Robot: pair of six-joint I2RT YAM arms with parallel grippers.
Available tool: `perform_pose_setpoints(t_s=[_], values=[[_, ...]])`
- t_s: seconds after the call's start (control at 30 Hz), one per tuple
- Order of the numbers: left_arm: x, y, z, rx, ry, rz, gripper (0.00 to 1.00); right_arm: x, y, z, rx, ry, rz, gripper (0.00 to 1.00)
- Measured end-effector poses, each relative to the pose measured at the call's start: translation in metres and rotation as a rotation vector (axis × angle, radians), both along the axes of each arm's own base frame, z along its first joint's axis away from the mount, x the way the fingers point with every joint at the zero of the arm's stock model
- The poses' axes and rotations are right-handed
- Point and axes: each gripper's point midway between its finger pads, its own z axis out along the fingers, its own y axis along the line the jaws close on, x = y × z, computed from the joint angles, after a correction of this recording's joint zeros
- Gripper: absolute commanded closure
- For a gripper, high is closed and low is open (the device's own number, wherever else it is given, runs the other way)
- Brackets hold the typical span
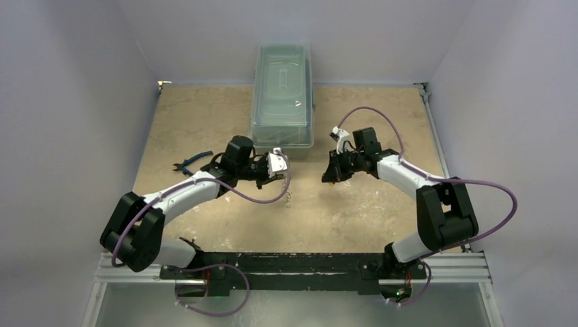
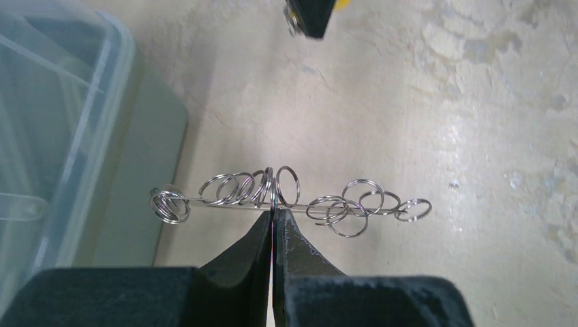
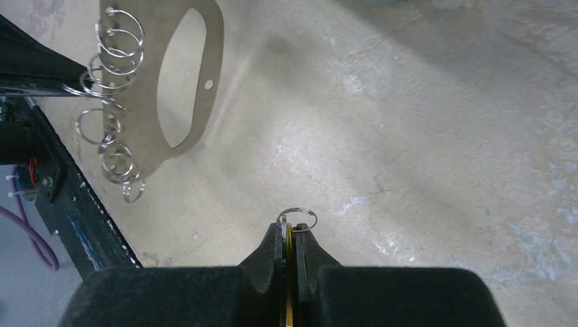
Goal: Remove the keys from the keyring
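L gripper (image 2: 274, 214): fingers together, pinching the keyring (image 2: 308, 205) approx mid-length, just in front of the plastic box (image 1: 281, 95). Keyring shows edge-on, long axis crosswise to L fingers, one end toward box. Small split rings (image 2: 235, 187) bunched along it; no silver keys visible.

R gripper (image 3: 292, 230): clamped on yellow-headed key (image 3: 288, 286), its small ring (image 3: 297, 216) poking past tips. Key sits apart from keyring, on the side away from box, so prob. already off. Next pull likely R arm's; keyring lies up-left of its fingers.
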Motion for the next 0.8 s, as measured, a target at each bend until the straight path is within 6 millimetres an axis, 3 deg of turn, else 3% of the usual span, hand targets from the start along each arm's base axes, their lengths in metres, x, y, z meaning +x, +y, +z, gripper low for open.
perform_pose_setpoints(t_s=[0.13,0.23,0.37,0.43,0.53,0.63,0.7,0.8], values=[[-0.005,-0.001,-0.030,0.107,0.030,-0.042,1.00,-0.003,-0.002,0.000,0.008,0.020,-0.003,1.00],[-0.004,-0.023,-0.051,0.168,0.006,-0.106,1.00,-0.007,-0.001,-0.001,0.020,0.035,0.003,1.00],[-0.029,-0.038,-0.103,0.288,0.109,-0.171,0.98,-0.011,0.001,0.000,0.034,0.046,0.017,1.00],[-0.029,-0.044,-0.103,0.287,0.128,-0.167,0.86,-0.012,0.000,-0.001,0.031,0.046,0.020,1.00],[-0.022,-0.046,-0.096,0.286,0.128,-0.147,0.54,-0.013,0.000,-0.002,0.027,0.054,0.021,1.00],[-0.024,-0.037,-0.090,0.294,0.150,-0.131,0.40,-0.015,-0.001,-0.003,0.024,0.062,0.016,1.00],[-0.026,-0.030,-0.074,0.279,0.157,-0.115,0.27,-0.017,-0.002,-0.006,0.022,0.080,0.003,1.00],[-0.020,-0.017,-0.051,0.241,0.163,-0.072,0.22,-0.023,-0.008,-0.014,0.010,0.119,-0.037,0.99]])
